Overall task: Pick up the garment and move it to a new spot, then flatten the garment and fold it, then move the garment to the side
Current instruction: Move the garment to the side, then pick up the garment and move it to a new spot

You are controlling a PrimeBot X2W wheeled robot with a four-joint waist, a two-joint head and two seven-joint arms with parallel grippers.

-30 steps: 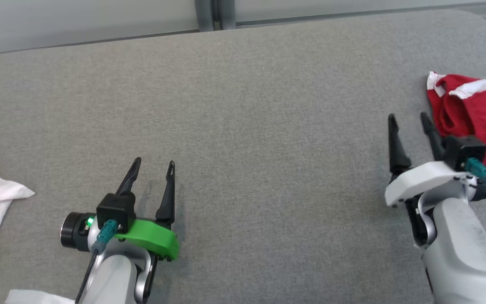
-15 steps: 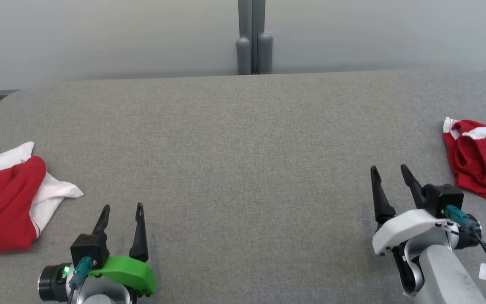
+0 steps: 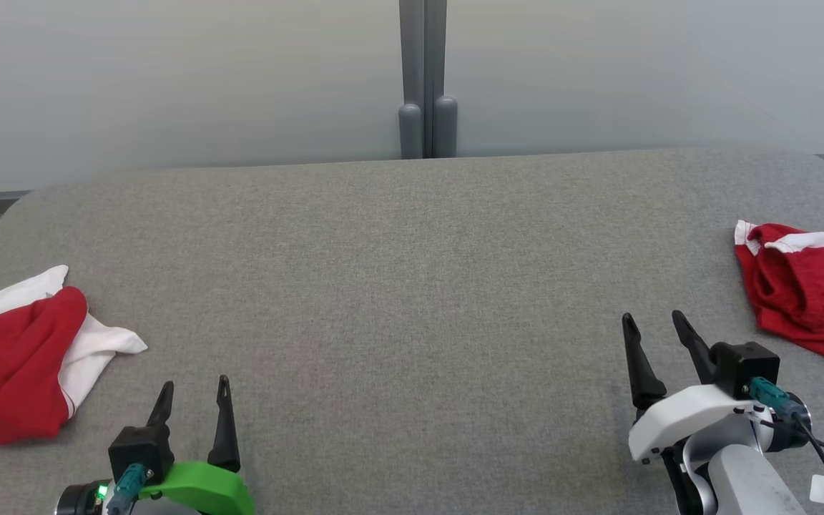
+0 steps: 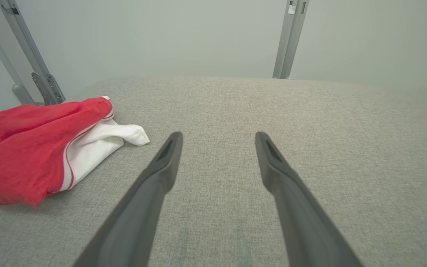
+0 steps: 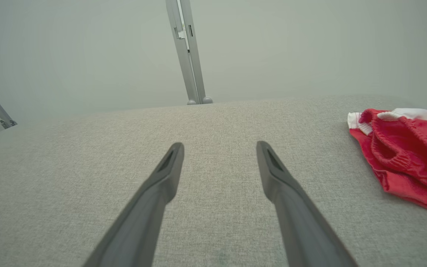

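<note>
1. Red-and-white garment (image 3: pixel 15 357) is lying crumpled at the far left of the grey bench (image 3: pixel 412 236). Its white corner is pointing toward the bench's middle, and its red bulk is running off the head view's left edge.
2. Left end effector (image 3: pixel 194 383) is hovering at the near edge, fingers spread wide and gripping nothing. The heap is sitting ahead and to its left, near but apart, with a strip of bench fabric showing between them.
3. Grey upholstery is stretching between the two arms, and a grey upright post (image 3: pixel 424 79) is rising behind the bench's far edge.
4. Right end effector (image 3: pixel 651 317) is hanging at the near right, fingers likewise parted and holding nothing, tips pointing away from the robot.
5. Red garment (image 3: pixel 805 293) with white trim is bunching at the right edge, ahead and to the right of that end effector and not touching it. Its gathered waistband is gaping toward the bench's middle, and its long axis is slanting from far-left to near-right, where the frame is cutting it off.
6. Each arm is sitting nearer the pile on its own side, so the coming reach is looking like an outward swing by the same-side arm rather than a straight push ahead. Which pile is the one to be folded cannot be told.
</note>
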